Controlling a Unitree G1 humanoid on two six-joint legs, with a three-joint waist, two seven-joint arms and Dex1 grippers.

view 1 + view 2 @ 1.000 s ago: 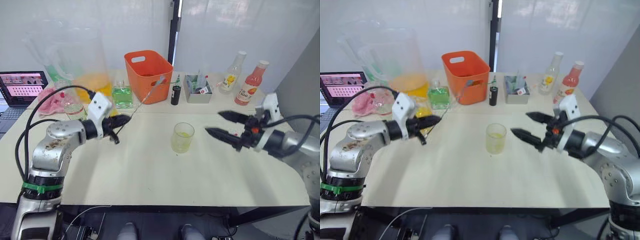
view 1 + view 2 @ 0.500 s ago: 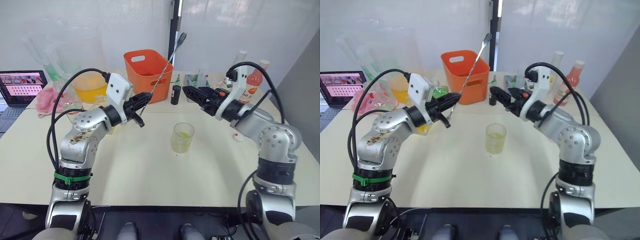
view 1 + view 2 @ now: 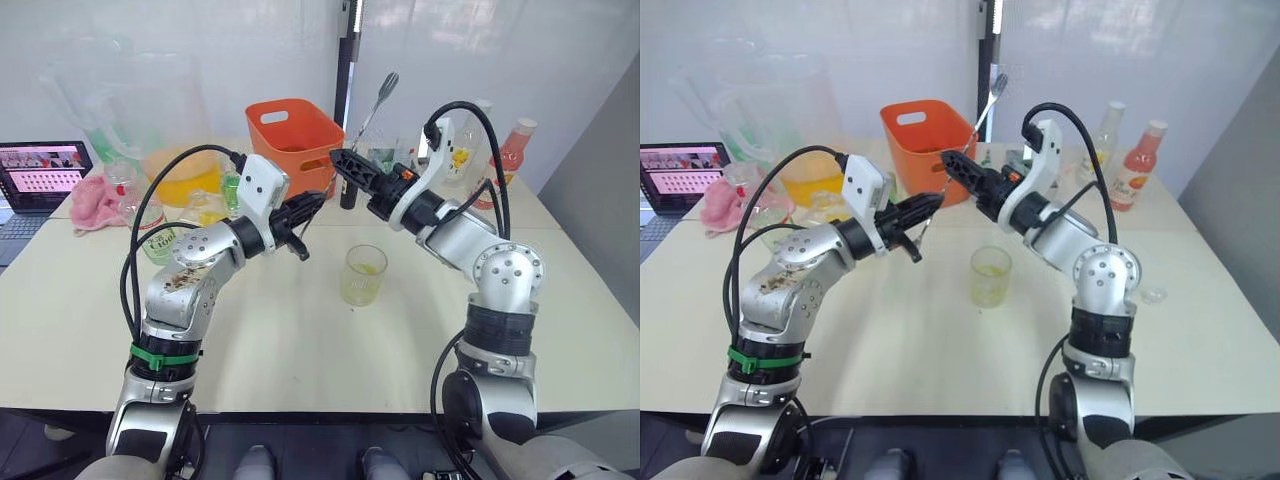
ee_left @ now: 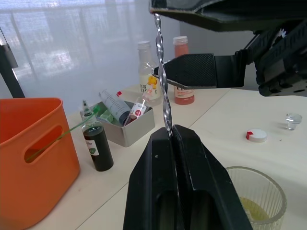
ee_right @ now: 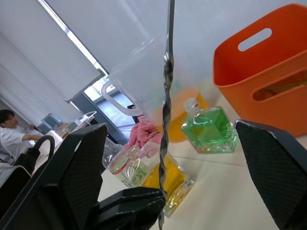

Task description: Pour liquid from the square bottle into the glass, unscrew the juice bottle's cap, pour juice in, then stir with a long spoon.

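Twisted, silvery long spoon [image 4: 162,91], steeply tilted

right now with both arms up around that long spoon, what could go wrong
The left gripper pinches only the low end of the long spoon, so it could pivot or slip. The right gripper has open jaws straddling the handle; closing off-centre might knock it loose. The glass, part full, stands just below and could be tipped.
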